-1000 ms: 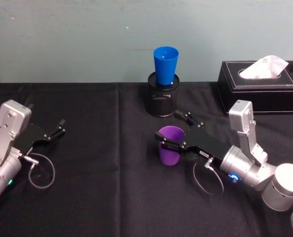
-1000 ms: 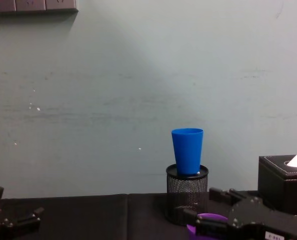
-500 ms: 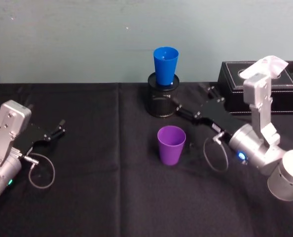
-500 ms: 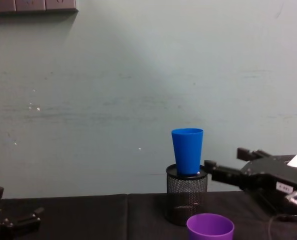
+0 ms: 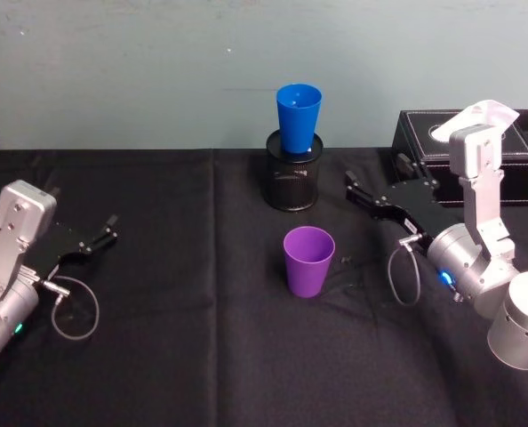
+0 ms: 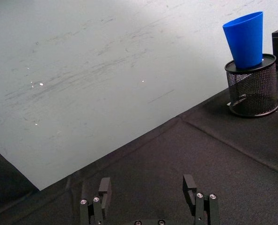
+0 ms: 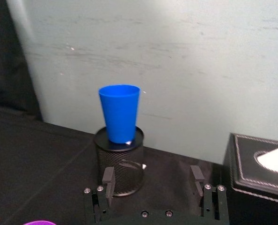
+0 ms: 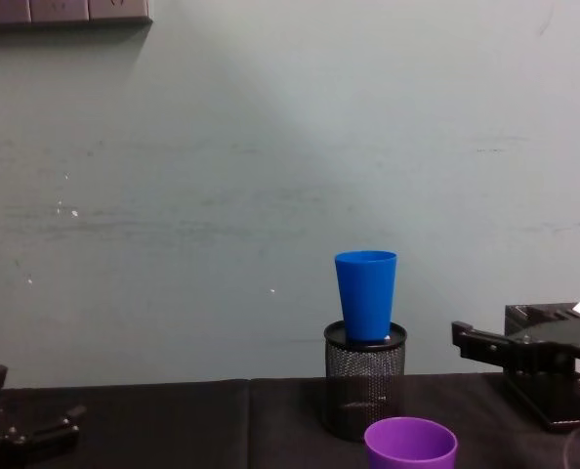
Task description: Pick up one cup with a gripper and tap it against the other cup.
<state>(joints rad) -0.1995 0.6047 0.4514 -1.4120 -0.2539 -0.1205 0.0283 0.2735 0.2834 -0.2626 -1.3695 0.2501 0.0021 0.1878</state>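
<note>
Standing free, purple cup, right gripper apart

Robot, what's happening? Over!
Right gripper open, holding nothing. Left gripper open, parked. Purple cup upright on table; blue cup sits on upturned mesh holder.

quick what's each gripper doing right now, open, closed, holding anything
Left gripper: open, holding nothing, low over the table's left side.
Right gripper: open, holding nothing, right of the purple cup.
</note>
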